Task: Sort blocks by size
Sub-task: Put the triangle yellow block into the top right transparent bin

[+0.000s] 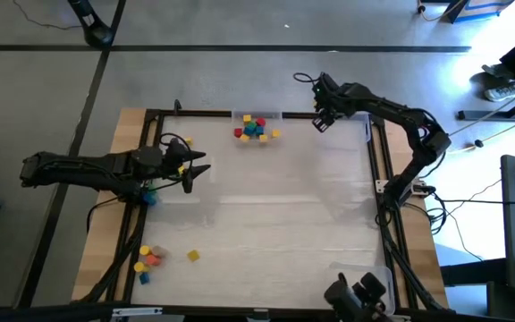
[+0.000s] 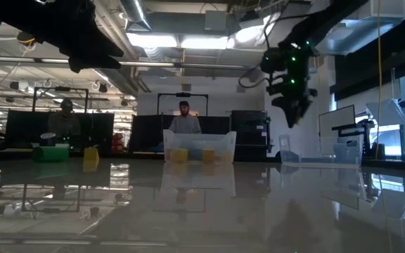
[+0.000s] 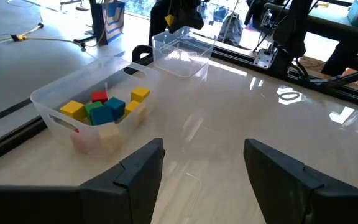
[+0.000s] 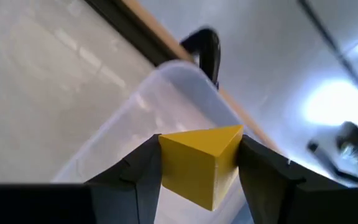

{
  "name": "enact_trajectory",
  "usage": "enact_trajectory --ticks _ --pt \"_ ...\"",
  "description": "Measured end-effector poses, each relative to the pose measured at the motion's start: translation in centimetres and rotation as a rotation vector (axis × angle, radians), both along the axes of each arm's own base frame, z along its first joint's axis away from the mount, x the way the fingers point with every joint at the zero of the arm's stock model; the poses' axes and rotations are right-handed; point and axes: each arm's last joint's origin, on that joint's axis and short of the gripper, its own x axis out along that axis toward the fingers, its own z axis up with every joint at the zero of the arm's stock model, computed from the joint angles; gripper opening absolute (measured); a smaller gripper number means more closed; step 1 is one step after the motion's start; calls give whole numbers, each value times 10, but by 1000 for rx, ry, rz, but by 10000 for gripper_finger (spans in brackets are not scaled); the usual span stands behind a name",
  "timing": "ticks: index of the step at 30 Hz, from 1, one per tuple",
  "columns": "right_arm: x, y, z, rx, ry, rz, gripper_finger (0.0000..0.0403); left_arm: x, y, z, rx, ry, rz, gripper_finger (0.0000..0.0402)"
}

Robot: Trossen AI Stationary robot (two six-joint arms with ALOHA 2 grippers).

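At the left edge of the bench [image 1: 266, 224] we see the left arm held up, its left hand [image 1: 197, 172] with fingers [image 3: 138, 171] spread apart and nothing between them. Just beside that arm, a blue block [image 1: 148, 197] peeks out at the bench edge. Nearer the front left corner sits a small cluster of blocks [image 1: 147, 259] in yellow, orange, tan and blue, and a lone yellow block [image 1: 193, 256] lies a little to their right, apart from them.

Moving toward the middle, at the far edge of the bench, a clear tray [image 3: 73, 99] holds a heap of blocks [image 1: 256, 128]; in the left wrist view we count yellow, red, green and blue ones, touching each other. A second clear tray [image 3: 182, 53] stands farther along that edge.

On the right, the right arm reaches over the far right corner, and the right hand [image 4: 201, 165] is clamped on 1 yellow wedge-shaped block [image 4: 197, 165], held above a clear tray [image 4: 166, 99]. Another clear tray [image 1: 360, 273] sits at the front right corner.

Beyond the bench, in the low view, a person [image 2: 183, 119] stands in the room.
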Motion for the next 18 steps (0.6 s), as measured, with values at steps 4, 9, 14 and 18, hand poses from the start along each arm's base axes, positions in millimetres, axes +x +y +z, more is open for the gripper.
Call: enact_trajectory --ticks 4,9,14,18 --pt "-12 -4 -13 92 -38 -16 186 0 0 0 0 0 0 212" --pt "-21 -6 -22 164 -74 -26 212 0 0 0 0 -2 0 212" --pt "-24 -8 -23 158 -74 -38 255 0 0 0 0 -2 0 212" --pt "-20 -8 -15 139 -86 -23 279 0 0 0 0 -3 0 212"
